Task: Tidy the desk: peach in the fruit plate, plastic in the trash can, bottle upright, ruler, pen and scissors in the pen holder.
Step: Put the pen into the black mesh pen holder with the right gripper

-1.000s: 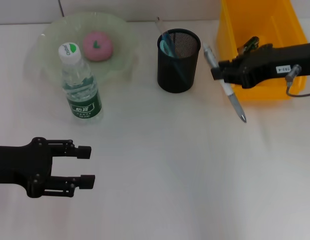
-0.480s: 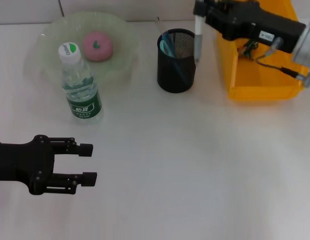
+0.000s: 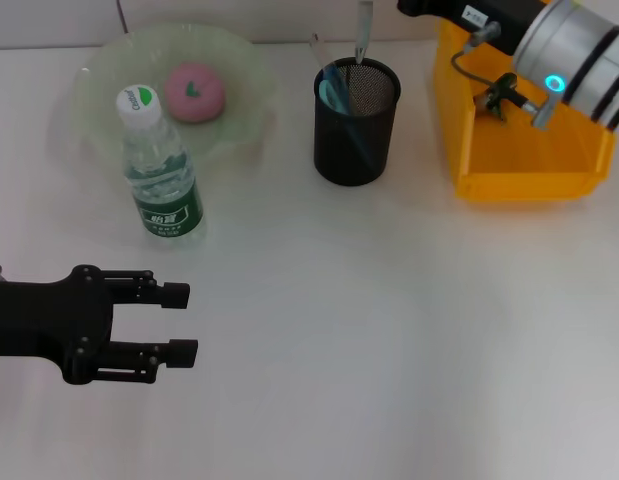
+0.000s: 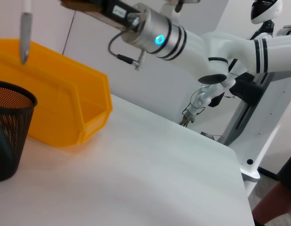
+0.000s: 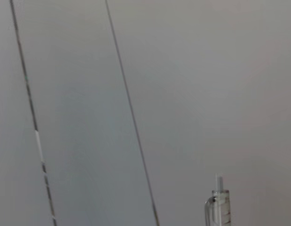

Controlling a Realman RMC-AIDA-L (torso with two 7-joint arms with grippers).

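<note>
Right fingers themselves out of sight past the top of the head view; judged closed on the pen (image 3: 363, 25), since it hangs tip down in the air with nothing else bearing it. Right gripper (image 3: 414, 6) high over the table's far edge, near the middle. Pen tip just above the far rim of the pen holder (image 3: 356, 120), not yet inside.

To do this step well: bring the tip over the open mouth, away from the rim and from the items already standing in the holder. Keep the pen upright. Lower until most of the barrel is inside the mesh wall, and only then loosen the grip. Lift straight up afterwards, so as not to tip the holder.

Left fingers (image 3: 169, 294) spread apart, holding nothing. Left gripper (image 3: 184, 322) parked low by the table's near left corner.

Count:
- One pen.
- One pen holder, with a teal item and a thin rod inside; cannot tell which is ruler or scissors.
- One bottle (image 3: 161, 170), upright, toward the left edge.
- One peach (image 3: 195, 92), in the one fruit plate (image 3: 99, 70) at the far left corner.
- One yellow trash can (image 3: 519, 160) at the far right corner; cannot tell its contents.
</note>
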